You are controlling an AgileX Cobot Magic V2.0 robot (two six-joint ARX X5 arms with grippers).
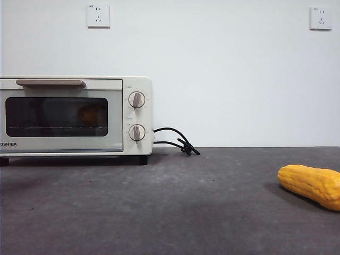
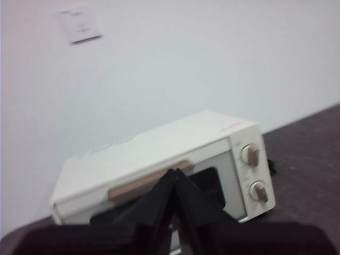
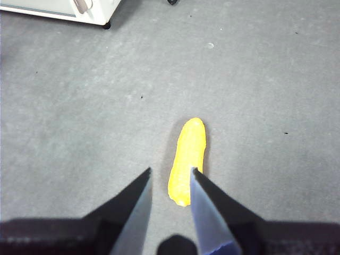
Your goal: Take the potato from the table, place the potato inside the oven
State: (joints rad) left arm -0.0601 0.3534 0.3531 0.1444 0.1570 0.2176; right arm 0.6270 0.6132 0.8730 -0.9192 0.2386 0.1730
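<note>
Oven (image 1: 74, 117): door closed, "TOSHIBA" partly readable
Potato (image 1: 89, 115): inside oven
Left gripper (image 2: 175, 172): jaws together, empty
Right gripper (image 3: 170, 172): jaws apart, above corn cob (image 3: 187, 159)

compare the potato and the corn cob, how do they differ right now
The potato sits inside the shut oven, dim behind the dark glass; the corn cob lies out in the open on the table. The potato shows as a rounded orange-brown shape; the corn cob is long, bumpy and bright yellow. Neither is held by a claw.
</note>
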